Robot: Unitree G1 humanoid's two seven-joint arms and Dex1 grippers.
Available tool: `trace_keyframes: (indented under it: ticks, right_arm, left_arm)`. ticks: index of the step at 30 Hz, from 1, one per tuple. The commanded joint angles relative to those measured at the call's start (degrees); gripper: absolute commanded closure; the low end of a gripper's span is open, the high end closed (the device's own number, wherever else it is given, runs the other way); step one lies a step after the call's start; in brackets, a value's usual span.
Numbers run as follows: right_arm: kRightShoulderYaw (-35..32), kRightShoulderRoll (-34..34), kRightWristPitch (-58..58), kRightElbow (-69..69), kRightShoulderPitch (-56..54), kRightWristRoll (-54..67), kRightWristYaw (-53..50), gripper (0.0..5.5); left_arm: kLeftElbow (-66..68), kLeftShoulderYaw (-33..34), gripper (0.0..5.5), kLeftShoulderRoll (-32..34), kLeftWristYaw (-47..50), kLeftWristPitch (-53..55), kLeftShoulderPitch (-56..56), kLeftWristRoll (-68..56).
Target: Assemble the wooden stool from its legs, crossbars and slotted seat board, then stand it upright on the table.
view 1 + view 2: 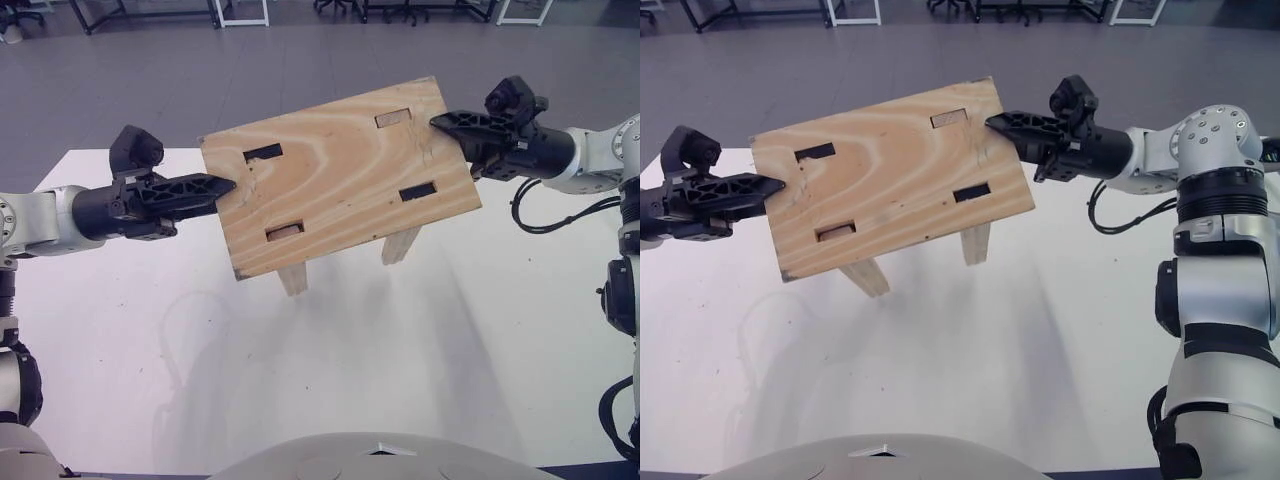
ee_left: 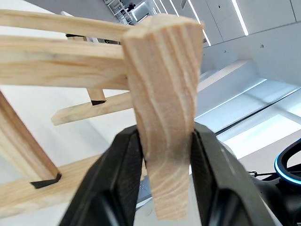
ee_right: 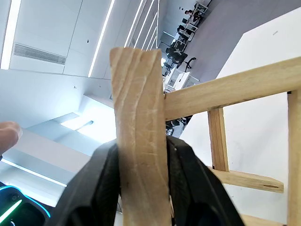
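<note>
Wooden stool (image 1: 340,170) between left gripper (image 1: 228,187), right gripper (image 1: 438,122)

Beyond a flat white table (image 1: 420,400), smooth grey floor (image 1: 330,70) with black metal-framed workbenches (image 1: 150,14) and black wheeled office chairs (image 3: 182,47); overhead, long white ceiling light strips (image 2: 242,16) along pale grey walls (image 2: 263,47).

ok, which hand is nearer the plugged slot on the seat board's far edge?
Right. The right hand clamps the edge of the seat board right beside the plugged slot; the left hand grips the opposite end, across the board.
</note>
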Motion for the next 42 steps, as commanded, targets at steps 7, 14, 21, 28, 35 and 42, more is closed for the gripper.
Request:
trace_keyframes:
  ticks: [7,14,21,28,35,42]
  right_arm:
    - [31.8,-12.4,3.4,-7.3,-6.8,32.4,9.2,4.16]
    - [44.2,-17.9,3.4,-13.3,-3.1,32.4,12.4,4.16]
    - [33.2,-14.6,2.8,-10.4,7.4,32.4,-1.2,4.16]
    - [14.9,-7.2,1.0,-6.1,17.6,32.4,-17.9,2.95]
    - [-5.7,-1.1,-0.1,-6.3,24.1,32.4,-33.9,1.54]
    - [-21.3,3.2,-5.1,-13.0,29.2,32.4,-49.7,0.35]
  left_arm:
    - [8.9,1.2,4.16,-8.4,16.1,1.1,-2.0,-10.1]
    - [-0.6,6.7,4.15,-16.9,35.5,-4.7,5.5,-10.1]
    - [-7.3,10.1,4.12,-21.5,45.4,-8.4,11.8,-10.1]
    - [-5.1,11.7,2.90,-21.3,49.2,-9.4,12.2,-10.1]
    - [-1.7,16.8,1.56,-18.7,47.3,-7.6,12.9,-10.1]
    - [-1.7,23.7,0.47,-13.2,41.5,-6.9,12.5,-10.1]
